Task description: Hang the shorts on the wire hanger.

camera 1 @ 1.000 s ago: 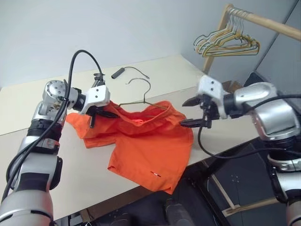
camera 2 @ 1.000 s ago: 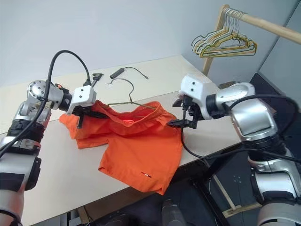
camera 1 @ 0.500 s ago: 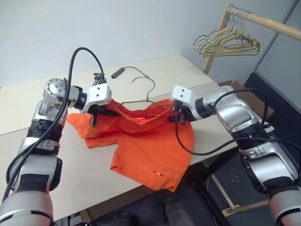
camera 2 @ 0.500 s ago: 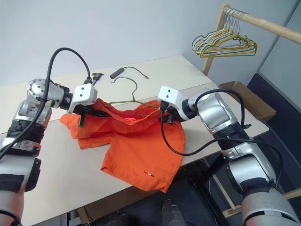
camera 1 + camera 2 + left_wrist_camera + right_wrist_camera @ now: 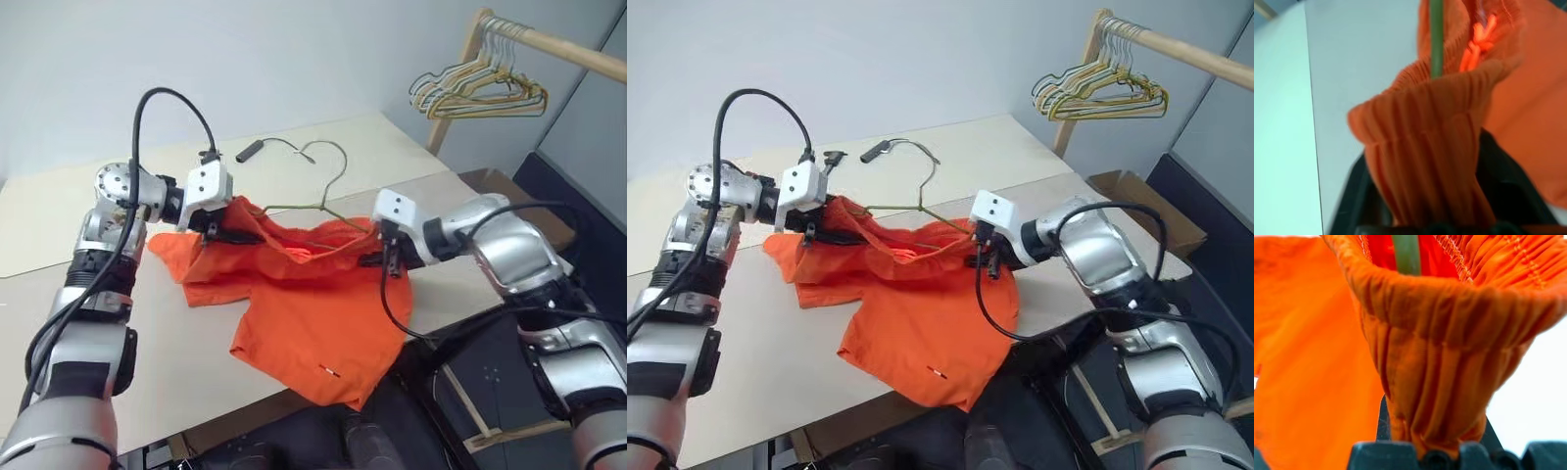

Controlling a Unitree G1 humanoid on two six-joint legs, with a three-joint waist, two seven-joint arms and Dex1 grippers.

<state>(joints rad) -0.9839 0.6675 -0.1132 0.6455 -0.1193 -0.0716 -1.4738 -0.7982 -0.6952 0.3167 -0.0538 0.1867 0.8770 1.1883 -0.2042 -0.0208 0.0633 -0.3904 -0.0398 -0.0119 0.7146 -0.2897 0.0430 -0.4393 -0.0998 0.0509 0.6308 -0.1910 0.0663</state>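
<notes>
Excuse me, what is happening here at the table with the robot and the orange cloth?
The robot is fitting orange shorts onto a wire hanger. The right gripper is shut on one end of the waistband and the left gripper has the other end bunched between its fingers. The hanger's arms run inside the waistband and its hook sticks up above. The shorts' legs lie on the table, one drooping over its front edge.

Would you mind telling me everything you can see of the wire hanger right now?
The wire hanger is one thin greenish wire bent into a triangle with a small curved hook. Its hook and sloping shoulders stand clear above the shorts, tilted; its lower part is hidden inside the gathered waistband. Both wrist views show a thin rod running into the waistband folds. The right gripper holds one end of the waistband and the left gripper is opening around the other.
</notes>
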